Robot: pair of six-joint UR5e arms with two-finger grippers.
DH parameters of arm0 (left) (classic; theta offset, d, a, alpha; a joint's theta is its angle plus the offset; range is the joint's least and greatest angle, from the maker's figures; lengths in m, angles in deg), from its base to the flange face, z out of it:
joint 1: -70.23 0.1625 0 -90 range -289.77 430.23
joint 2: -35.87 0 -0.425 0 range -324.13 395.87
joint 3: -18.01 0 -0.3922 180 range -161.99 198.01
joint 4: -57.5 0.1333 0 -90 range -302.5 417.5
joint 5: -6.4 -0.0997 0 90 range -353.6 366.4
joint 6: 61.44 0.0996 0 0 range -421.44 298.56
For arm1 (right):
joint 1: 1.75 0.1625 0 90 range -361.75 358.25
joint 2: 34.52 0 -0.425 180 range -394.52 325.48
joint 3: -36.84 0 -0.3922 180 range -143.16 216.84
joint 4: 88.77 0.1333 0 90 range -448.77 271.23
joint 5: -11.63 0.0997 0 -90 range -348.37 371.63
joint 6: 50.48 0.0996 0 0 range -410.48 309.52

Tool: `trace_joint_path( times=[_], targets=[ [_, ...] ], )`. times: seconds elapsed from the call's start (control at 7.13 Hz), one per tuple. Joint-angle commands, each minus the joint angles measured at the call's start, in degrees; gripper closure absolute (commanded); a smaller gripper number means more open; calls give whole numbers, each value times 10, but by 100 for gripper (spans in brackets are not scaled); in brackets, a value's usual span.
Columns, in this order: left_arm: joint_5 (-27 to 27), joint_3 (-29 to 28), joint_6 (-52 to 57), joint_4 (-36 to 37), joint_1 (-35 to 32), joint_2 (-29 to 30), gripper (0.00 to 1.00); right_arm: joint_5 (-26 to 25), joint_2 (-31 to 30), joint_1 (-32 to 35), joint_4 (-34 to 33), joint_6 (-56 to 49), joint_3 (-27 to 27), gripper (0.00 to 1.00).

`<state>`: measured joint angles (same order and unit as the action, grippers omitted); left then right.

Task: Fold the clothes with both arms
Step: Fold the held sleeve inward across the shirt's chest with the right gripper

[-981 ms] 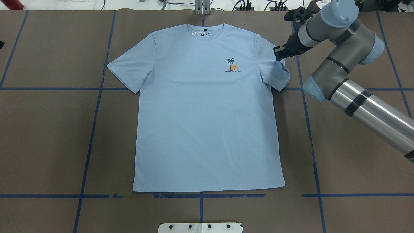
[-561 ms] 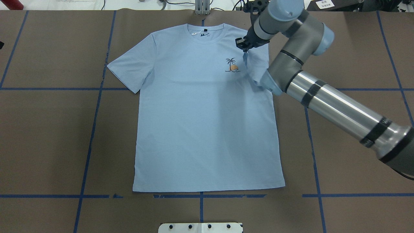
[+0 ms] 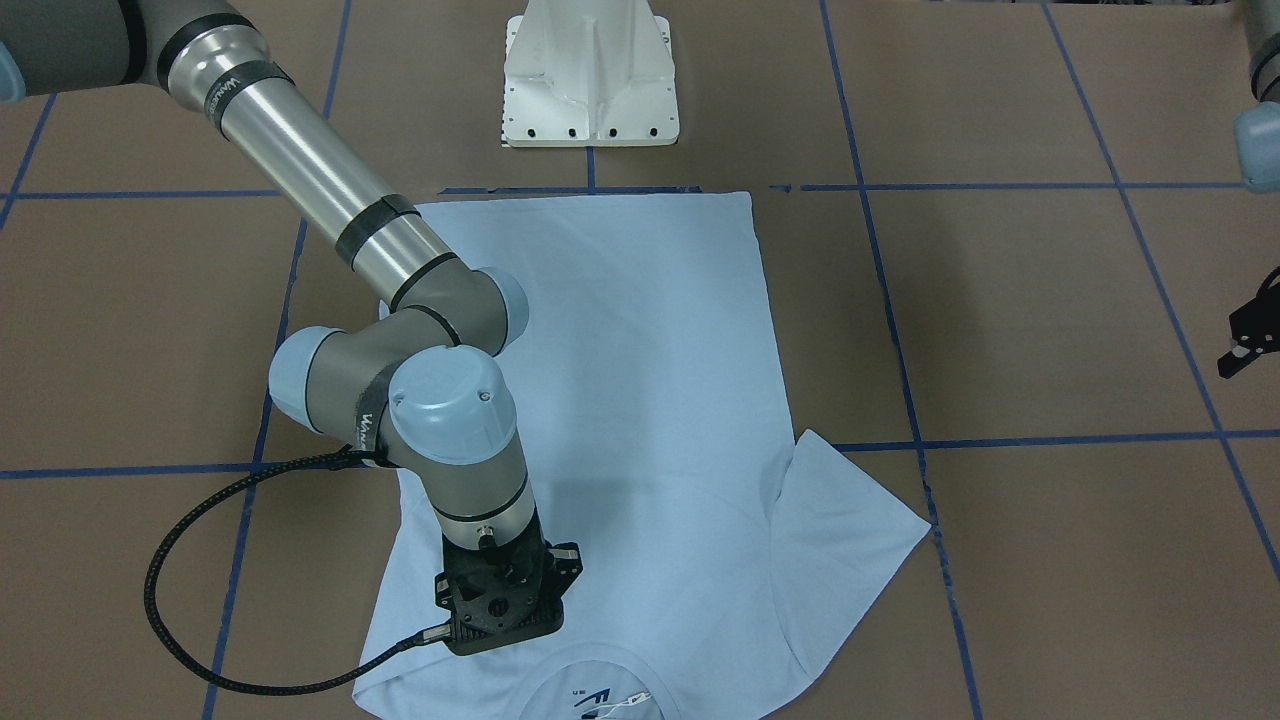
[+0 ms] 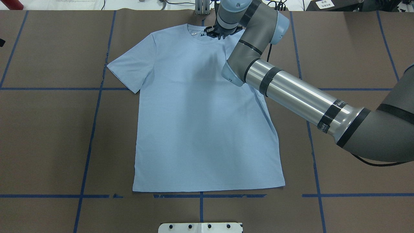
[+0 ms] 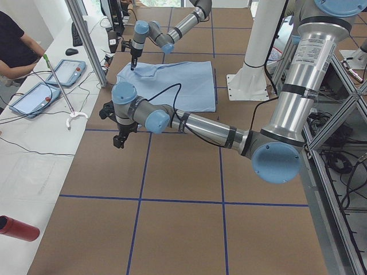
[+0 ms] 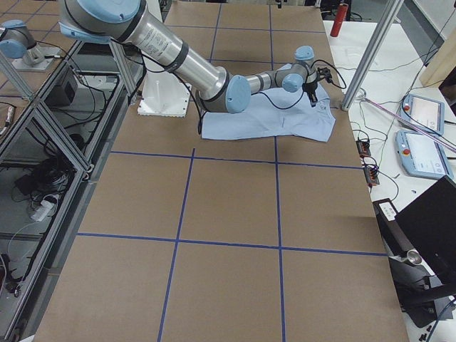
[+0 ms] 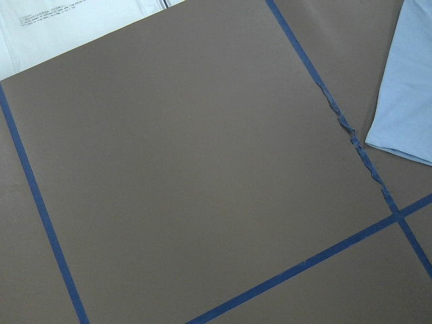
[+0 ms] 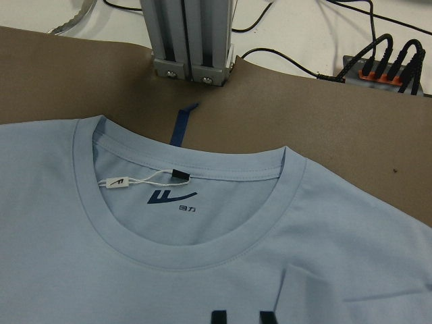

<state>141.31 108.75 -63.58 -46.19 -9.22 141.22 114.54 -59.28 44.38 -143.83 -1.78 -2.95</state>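
Note:
The light blue T-shirt (image 4: 200, 123) lies flat, face up, neck toward the far edge. My right arm (image 4: 291, 94) reaches across it. Its gripper (image 4: 214, 34) hangs just below the round neck (image 8: 196, 250), opening to let go of the right sleeve. That sleeve and shoulder are drawn over the chest, so the shirt's right edge now runs diagonally. In the right wrist view the fingertips (image 8: 217, 316) show at the bottom edge, beside a cloth fold (image 8: 287, 290). The neck label (image 8: 169, 198) is visible. The chest print is hidden. The shirt's left sleeve (image 4: 129, 68) lies spread out. My left gripper (image 3: 1245, 345) hovers open over bare table, well left of the shirt.
Blue tape lines (image 4: 97, 89) grid the brown table. The white pedestal base (image 3: 590, 80) stands at the near edge by the hem. An aluminium post (image 8: 192, 40) and cables sit just beyond the neck. A person's arm and tablets (image 5: 34, 94) occupy the white bench.
My right gripper has carried the right sleeve leftward, from the shirt's right side across the chest to the neck. The fold now covers the print. The shirt body has not shifted.

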Motion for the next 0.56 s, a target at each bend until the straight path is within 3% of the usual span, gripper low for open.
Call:
trace_joint_path(
  times=[0.0, 0.28, 0.42],
  targets=[
    [0, -3, -1, 0, 0, 3, 0, -10, -10, -2, 0, -1, -6, 0],
    [0, -5, -32, 0, 1, 11, 0, -10, -29, 1, -4, 3, -37, 0],
    [1, 1, -59, -1, 1, 11, 0, -7, -83, 5, -9, 10, -108, 0]
  ],
)
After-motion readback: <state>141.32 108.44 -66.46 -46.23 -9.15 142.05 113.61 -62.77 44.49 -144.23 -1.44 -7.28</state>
